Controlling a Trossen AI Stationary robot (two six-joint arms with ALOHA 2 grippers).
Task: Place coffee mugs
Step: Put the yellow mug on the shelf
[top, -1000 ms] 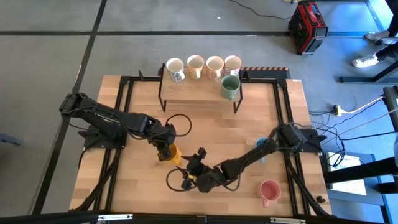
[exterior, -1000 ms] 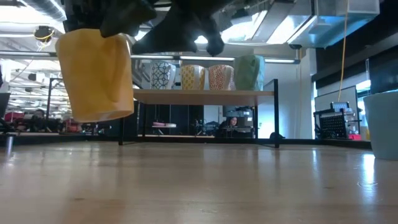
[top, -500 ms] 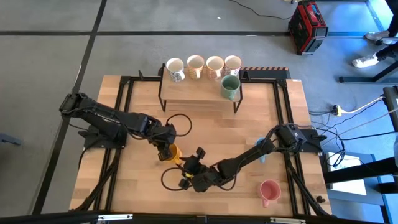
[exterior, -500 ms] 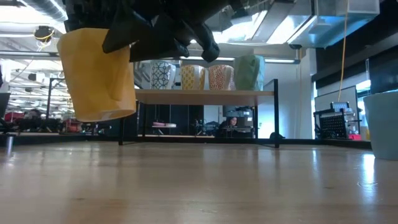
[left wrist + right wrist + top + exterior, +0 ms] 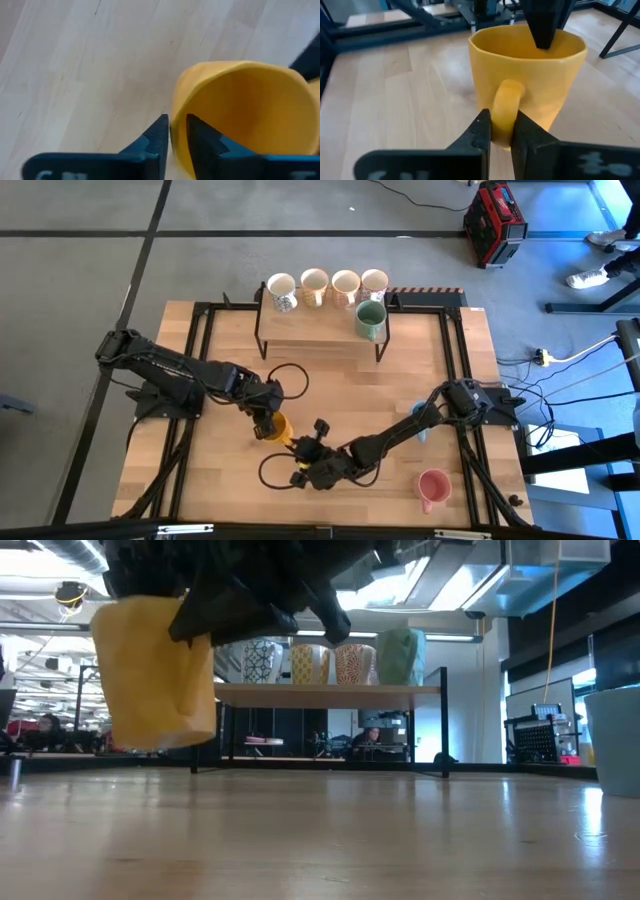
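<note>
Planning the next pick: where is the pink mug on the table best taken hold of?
Judging by the high view, the pink mug stands upright, mouth up, its handle toward the table's front edge. Take that handle from the front, or pinch the rim from above; the space around it looks free.

We see the left arm reaching from the table's left edge toward its centre, wrist bent downward. The left gripper [image 5: 270, 423] straddles the rim of the orange ceramic mug [image 5: 279, 427], one finger [image 5: 159, 134] outside the wall, one inside. The right arm extends low from the right edge. The right gripper [image 5: 303, 452] pinches the mug's handle [image 5: 504, 111] between its fingers [image 5: 481, 131].
</note>
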